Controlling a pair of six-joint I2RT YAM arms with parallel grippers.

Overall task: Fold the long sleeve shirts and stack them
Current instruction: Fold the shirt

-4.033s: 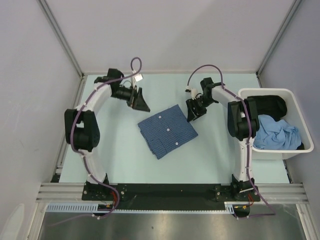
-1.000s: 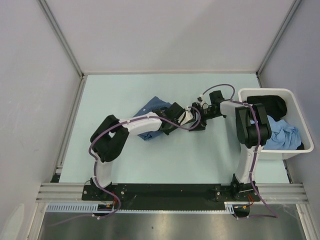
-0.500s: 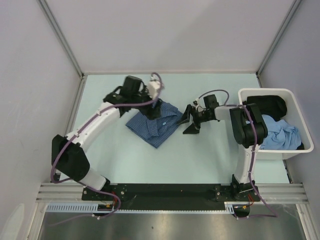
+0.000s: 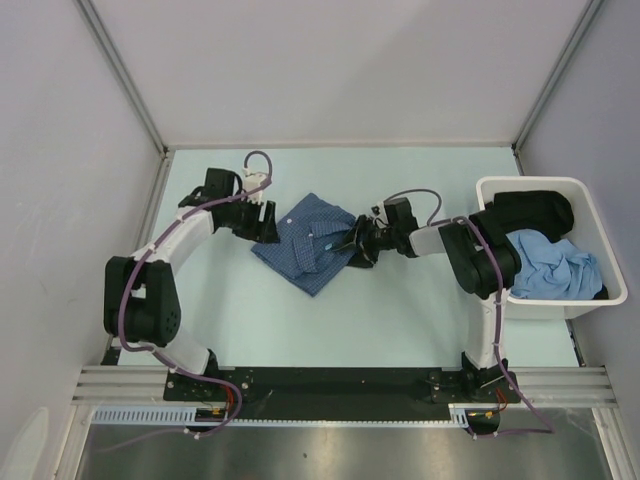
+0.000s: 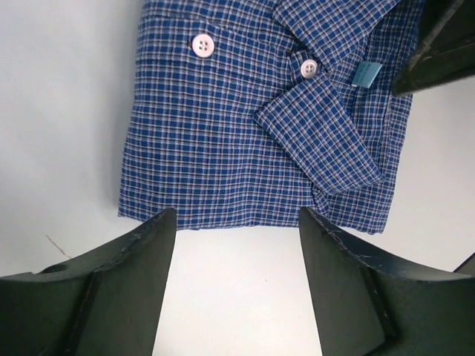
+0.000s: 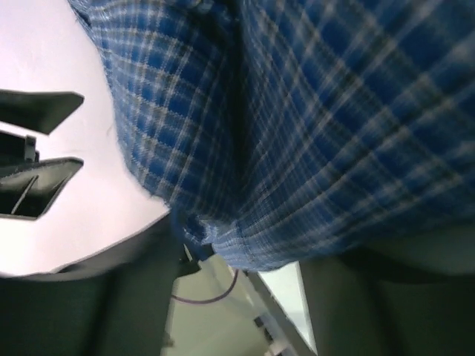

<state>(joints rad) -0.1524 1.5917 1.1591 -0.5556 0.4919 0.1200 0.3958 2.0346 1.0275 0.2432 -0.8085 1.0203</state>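
A folded dark-blue checked long sleeve shirt (image 4: 312, 248) lies collar-up in the middle of the table. My left gripper (image 4: 266, 222) is at its left edge. In the left wrist view this gripper (image 5: 236, 224) stands open over bare table, and the shirt (image 5: 223, 133) starts just past the fingertips. My right gripper (image 4: 355, 245) is at the shirt's right edge. In the blurred right wrist view, its (image 6: 241, 252) jaws stand apart with the shirt's (image 6: 312, 111) bunched edge between them.
A white bin (image 4: 525, 185) stands at the right edge of the table, holding a black garment (image 4: 535, 210) and a light-blue one (image 4: 555, 272). Grey walls and metal posts close in the table at the back and sides.
The left gripper has drawn back left from over the shirt to its left edge. The right gripper has moved left onto the shirt's right edge. The shirt is bunched up at its right edge.
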